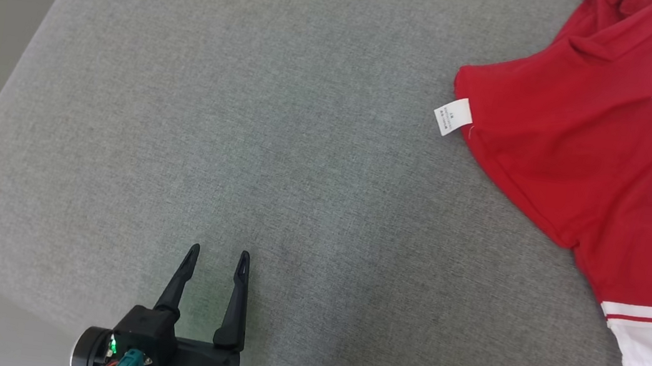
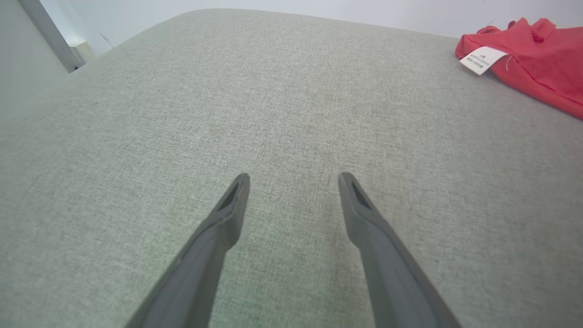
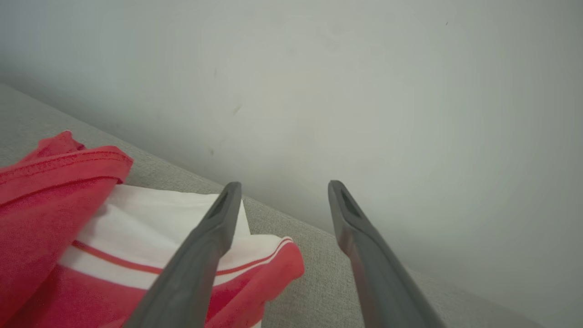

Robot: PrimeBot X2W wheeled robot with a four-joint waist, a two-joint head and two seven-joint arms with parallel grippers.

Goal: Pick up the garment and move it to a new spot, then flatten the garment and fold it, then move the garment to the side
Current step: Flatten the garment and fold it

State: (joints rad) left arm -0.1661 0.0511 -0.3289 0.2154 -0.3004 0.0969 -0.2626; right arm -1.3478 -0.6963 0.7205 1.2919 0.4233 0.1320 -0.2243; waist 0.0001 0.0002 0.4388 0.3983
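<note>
Jaws apart and empty on both the left gripper (image 1: 219, 252) and the right gripper (image 3: 284, 183), the rumpled red-and-white jersey shirt (image 1: 589, 148) lies loose at the right of the grey woven-fabric cushion (image 1: 248, 103), perhaps already relocated, with flattening, folding and the side move left.

Soft, even light is falling across the padded surface (image 1: 248, 103) in the head view, leaving only a faint shadow beneath the left tool (image 1: 218, 252) at 6 o'clock. In both wrist views the wide lens is bowing the edges, the fingers (image 2: 214, 241) are blurring toward 6 o'clock, and the garment (image 3: 41, 205) is looking washed out.
</note>
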